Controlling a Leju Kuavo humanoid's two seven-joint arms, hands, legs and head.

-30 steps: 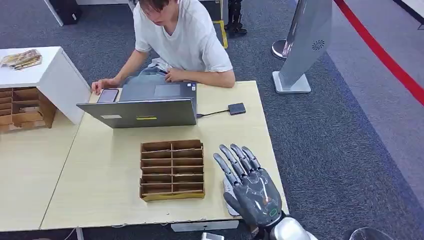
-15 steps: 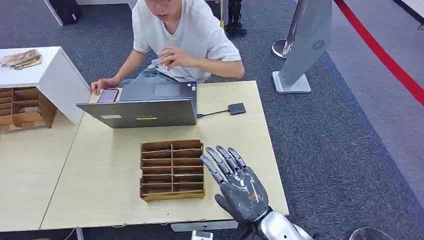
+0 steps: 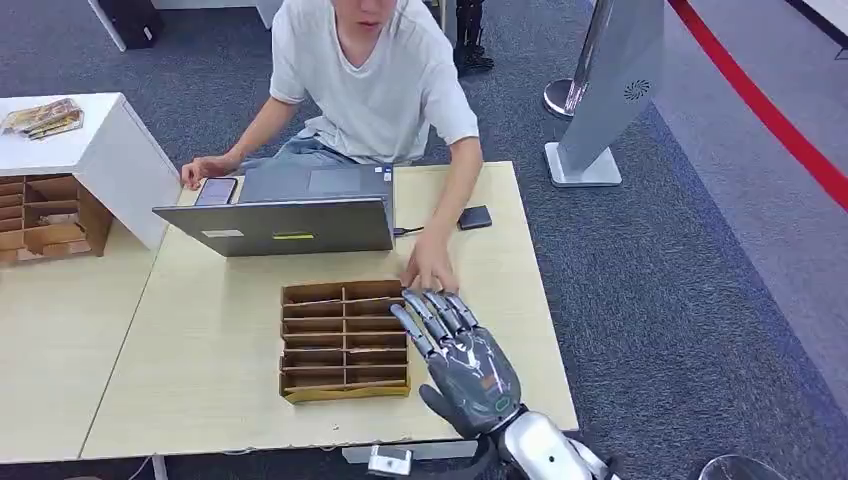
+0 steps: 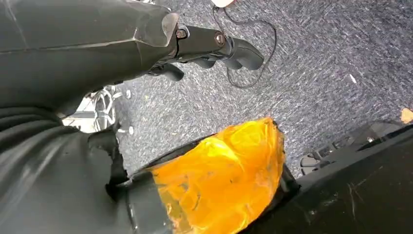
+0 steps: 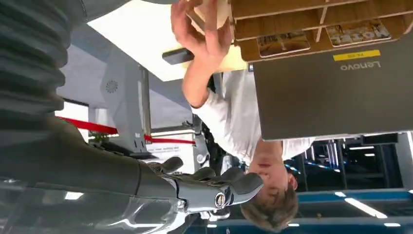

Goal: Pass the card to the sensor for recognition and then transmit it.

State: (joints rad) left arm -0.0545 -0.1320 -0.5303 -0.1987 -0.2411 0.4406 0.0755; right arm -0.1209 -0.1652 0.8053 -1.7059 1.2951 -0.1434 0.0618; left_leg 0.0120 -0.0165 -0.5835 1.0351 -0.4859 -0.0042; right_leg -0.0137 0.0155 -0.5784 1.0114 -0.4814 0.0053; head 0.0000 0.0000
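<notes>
While the right hand (image 3: 462, 358) hovers over the table (image 3: 210, 330), its fingers (image 3: 432, 312) lie extended and slightly apart, holding nothing — the tips sit at the right edge of the cardboard divider tray (image 3: 344, 340), just short of the person's hand (image 3: 428, 268) at 12 o'clock from them.

Change from the earlier frames: the right hand has shifted toward 10 o'clock, from beyond the tray's right side to its upper right corner. The white flat object that lay under the hand near the table edge is no longer visible; whether it was the card cannot be told. The person, previously with both forearms by the laptop (image 3: 280, 222), has reached an arm across the table and brought a hand beside the tray's far right corner.

Meaning for the task, as a judgement: the card has yet to be picked up. Card-like items lie in tray compartments in the right wrist view (image 5: 282, 43), but the hand is probably approaching the person's hand to take the small flat item it holds out. The small dark device (image 3: 474, 217) at 1 o'clock from the tray, cabled to the laptop, is likely the sensor.

Left hand (image 4: 214, 46): hangs above the carpet, fingers open, holding nothing.
</notes>
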